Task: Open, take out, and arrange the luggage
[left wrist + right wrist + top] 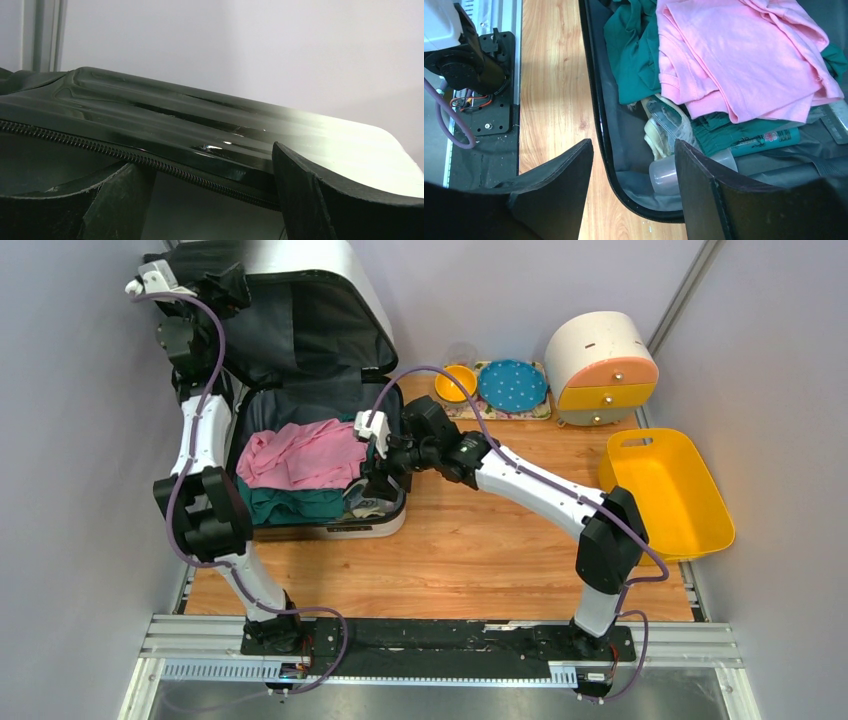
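the large silver-white hard-shell suitcase with the dark grey fabric lining (pixel 300 330) – the luggage – lies open, its lid stood up and leaning back. the left gripper (pixel 228 288) is up at the top corner of that lid, its fingers spread wide either side of the zipped rim. it looks placed there to prop the lid so it cannot fall shut, but i cannot tell whether the pads actually touch the shell.

inside the luggage's lower half sits a folded pink cotton garment (pixel 300 452), on top of a dark teal one (pixel 295 505). at the near right corner of the luggage there is smaller stuff: a pale shoe in a clear wrapper (pixel 664 125), a clear plastic cup (pixel 664 172) and a teal tube (pixel 769 140).

the right gripper (pixel 633 150) hangs over that same corner, fingers released and apart, holding nothing – the luggage's black rim runs below the gap. i'd judge it is lining up for a first pick, since nothing seems to be unpacked yet.

well to the right of the luggage wait a yellow plastic bin (pixel 665 490) and a round cream-and-orange drawer box (pixel 600 365), likely where the contents go.
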Robot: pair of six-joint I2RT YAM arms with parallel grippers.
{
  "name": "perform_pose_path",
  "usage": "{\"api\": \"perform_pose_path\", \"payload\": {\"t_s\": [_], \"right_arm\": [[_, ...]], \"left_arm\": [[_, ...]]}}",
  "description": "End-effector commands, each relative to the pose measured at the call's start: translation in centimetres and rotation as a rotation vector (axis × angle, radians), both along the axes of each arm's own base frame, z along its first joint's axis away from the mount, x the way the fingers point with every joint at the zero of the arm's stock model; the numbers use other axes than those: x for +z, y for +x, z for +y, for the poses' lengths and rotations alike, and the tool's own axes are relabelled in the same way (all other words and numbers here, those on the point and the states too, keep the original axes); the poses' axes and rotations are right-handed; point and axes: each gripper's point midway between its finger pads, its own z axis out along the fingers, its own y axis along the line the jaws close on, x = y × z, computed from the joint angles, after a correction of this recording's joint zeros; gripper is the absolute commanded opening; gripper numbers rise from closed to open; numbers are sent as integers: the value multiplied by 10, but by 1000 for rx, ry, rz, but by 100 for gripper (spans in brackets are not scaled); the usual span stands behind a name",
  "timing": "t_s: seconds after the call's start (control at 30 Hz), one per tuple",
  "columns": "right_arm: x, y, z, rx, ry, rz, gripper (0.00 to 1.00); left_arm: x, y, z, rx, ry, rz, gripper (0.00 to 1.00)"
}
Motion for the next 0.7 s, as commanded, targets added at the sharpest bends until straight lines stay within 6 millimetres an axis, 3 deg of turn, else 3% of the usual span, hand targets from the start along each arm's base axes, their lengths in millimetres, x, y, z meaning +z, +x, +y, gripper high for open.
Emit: {"api": "perform_pose_path", "payload": {"t_s": [0.0, 0.13, 0.2, 0.3, 0.33, 0.4, 0.47, 0.5, 0.53, 0.57, 0.6, 0.63, 0.67], "right_arm": [[15, 5, -6, -19, 19, -17, 65], [14, 6, -7, -19, 13, -20, 65], [19, 15, -7, -55, 21, -62, 64], [50, 60, -7, -221, 72, -247, 64], [68, 84, -8, -307, 110, -334, 64], [104, 108, -7, -368, 178, -453, 61], [123, 140, -5, -416, 230, -551, 57], [162, 152, -4, -444, 301, -605, 56], [148, 176, -2, -472, 284, -601, 54], [161, 186, 0, -484, 314, -610, 52], [193, 194, -1, -502, 378, -647, 52], [181, 214, 3, -514, 376, -647, 50], [184, 222, 4, -521, 396, -650, 47]], "left_arm": [[-21, -19, 14, 95, 209, 27, 90], [-8, -34, 5, 58, 146, -2, 90], [-1, -42, -3, 22, 118, -13, 90], [4, -56, -11, -16, 59, -15, 91], [3, -58, -12, -16, 57, -10, 91], [4, -61, -15, -21, 54, -2, 91], [2, -62, -16, -28, 44, 13, 91], [1, -62, -17, -31, 43, 17, 90], [0, -62, -17, -32, 44, 20, 90], [1, -63, -19, -36, 46, 17, 90], [1, -64, -20, -40, 46, 17, 90], [0, -64, -20, -41, 42, 23, 90], [0, -66, -21, -44, 43, 24, 91]]}}
